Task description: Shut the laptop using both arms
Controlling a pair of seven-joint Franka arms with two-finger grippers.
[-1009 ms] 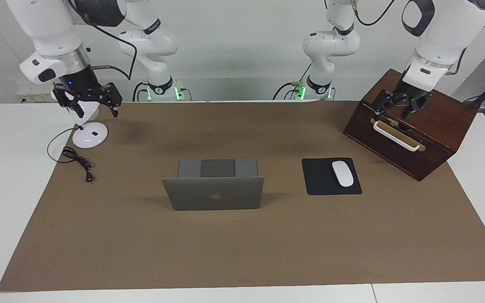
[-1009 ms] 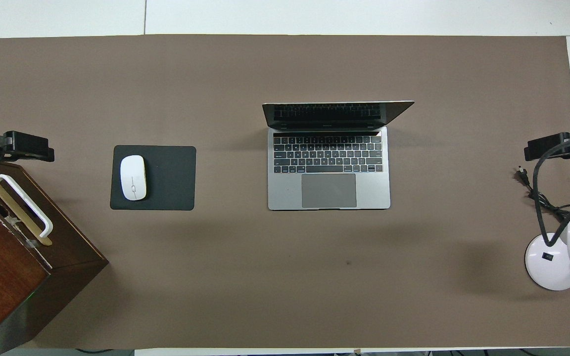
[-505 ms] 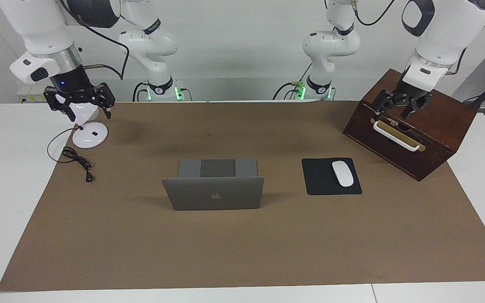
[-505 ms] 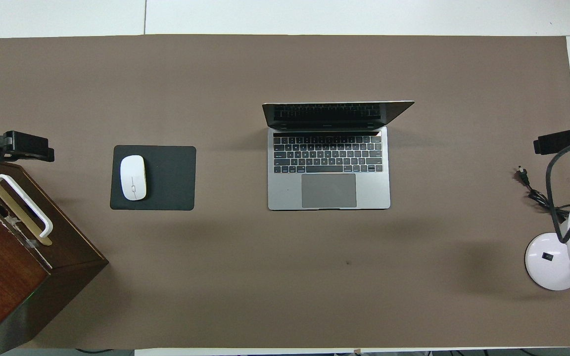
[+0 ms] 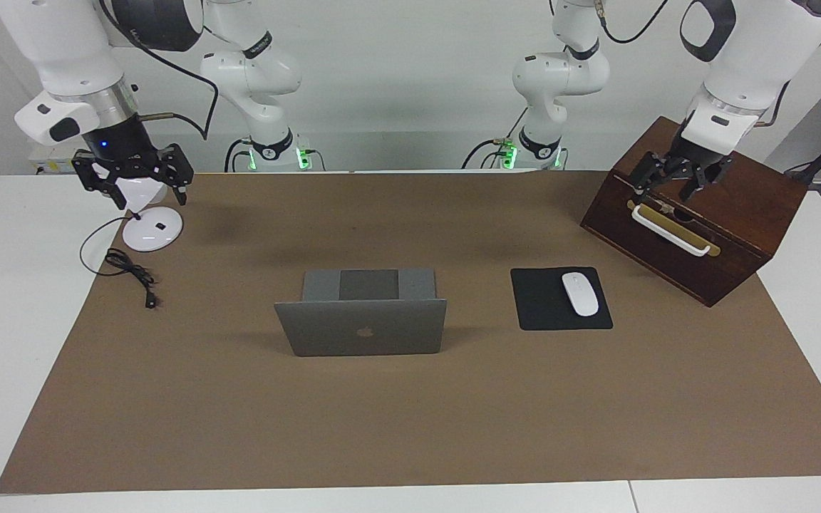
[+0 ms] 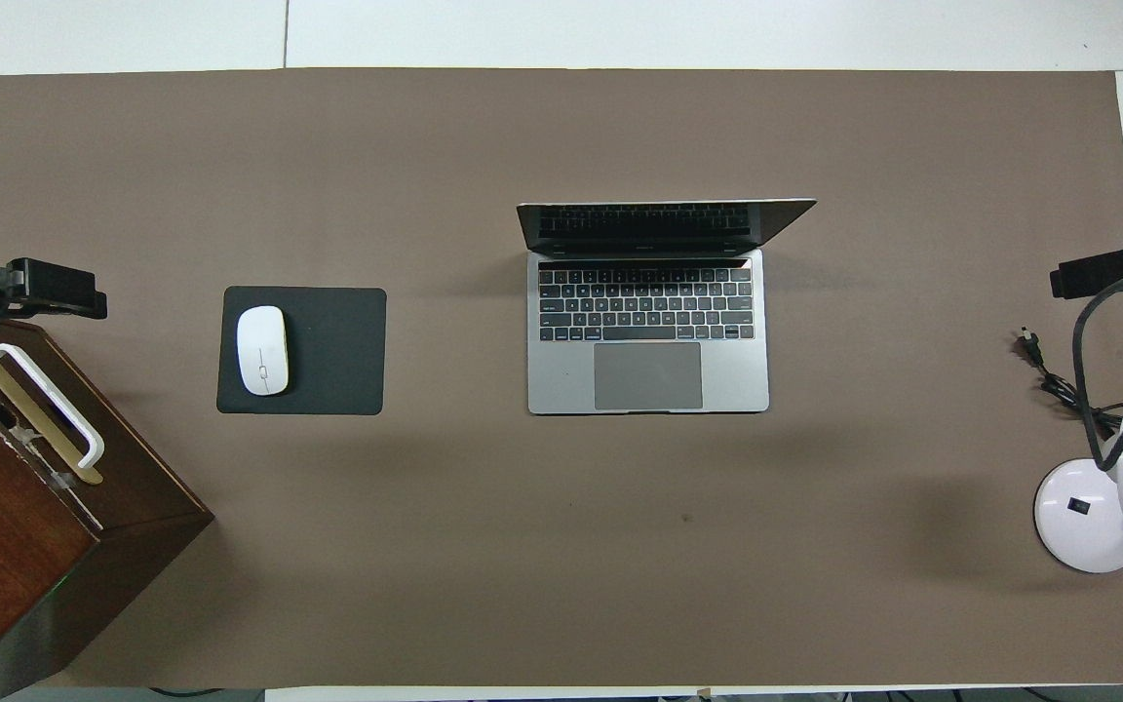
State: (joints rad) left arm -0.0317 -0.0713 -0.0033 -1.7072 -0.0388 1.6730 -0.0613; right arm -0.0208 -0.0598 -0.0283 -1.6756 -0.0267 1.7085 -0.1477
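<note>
The white tabletop (image 5: 11, 342) is covered by a big brown mat (image 5: 410, 420). A dark wooden box (image 5: 695, 214) with a white handle sits at the left arm's end of the tabletop. The laptop (image 5: 362, 324) stands open in the middle of the mat, with its lid up and the apple logo facing away from the robots. Nothing lies on its keyboard or leans on its lid.

Beside the laptop, toward the left arm's end, is a black mouse pad (image 5: 546, 306) with a white mouse (image 5: 579, 293) on it. At the right arm's end stands a white lamp (image 5: 150, 224), and its black cord (image 5: 129, 271) curls on the mat next to it.

The left tool (image 5: 681, 182) hangs over the wooden box, right above the handle. Its fingers are spread wide. The right tool (image 5: 132, 174) hangs over the lamp with its fingers spread wide, holding nothing. Both are well apart from the laptop.
</note>
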